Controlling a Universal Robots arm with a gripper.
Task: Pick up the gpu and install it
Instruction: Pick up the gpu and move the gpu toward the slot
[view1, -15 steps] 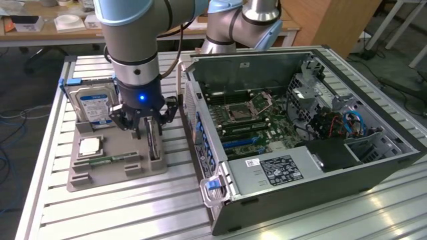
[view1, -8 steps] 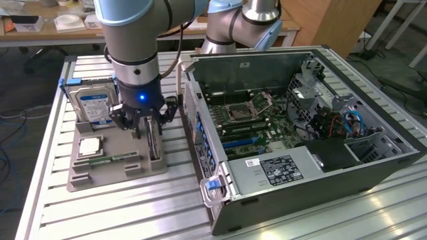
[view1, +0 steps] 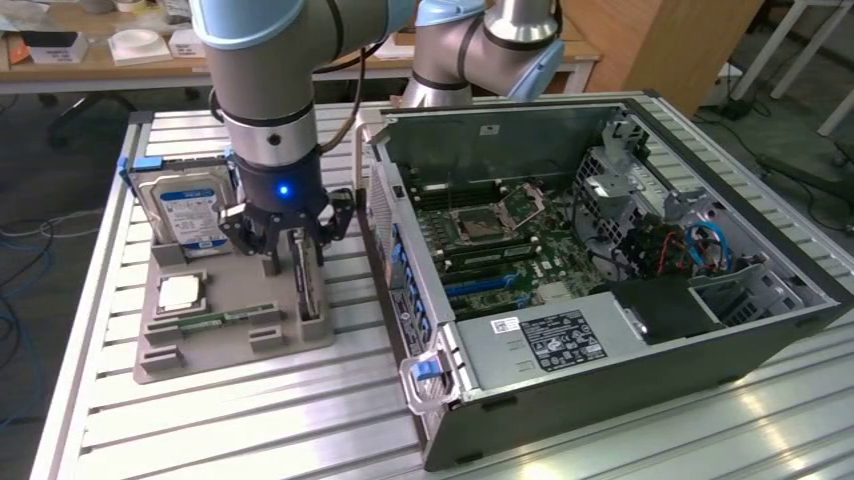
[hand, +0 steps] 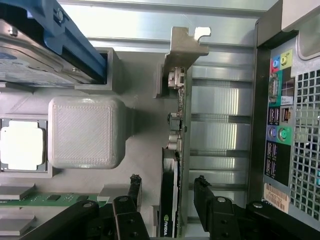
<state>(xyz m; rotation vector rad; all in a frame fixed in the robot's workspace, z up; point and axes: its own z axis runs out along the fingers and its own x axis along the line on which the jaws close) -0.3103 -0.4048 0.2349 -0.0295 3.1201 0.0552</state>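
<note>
Right up close, the gripper (hand: 167, 187) is wide open, its two black fingers (hand: 134, 186) set either side of the gpu (hand: 176, 135) with a gap showing on each side, so nothing is gripped. The gpu stands on its long edge in a slot of the grey tray (hand: 140, 100), dark board facing sideways near the fingers, silvery bracket at the far end of the card. On the other side of one finger sits a blocky grey post of the tray, and next to that the square processor chip (hand: 20, 145) lies flat in its pocket, with the green memory stick (hand: 45, 198) lying just beside it. Further along the tray, the hard drive (hand: 30, 55) stands upright in its blue carrier. From the exterior view, the whole tray rests on the slatted metal table (view1: 267, 420), and just beside it on the exterior view's right lies the open computer case (view1: 641, 340), motherboard (view1: 507, 240) exposed. Away at the back, a wooden desk (view1: 80, 65) with a few white items on it
</note>
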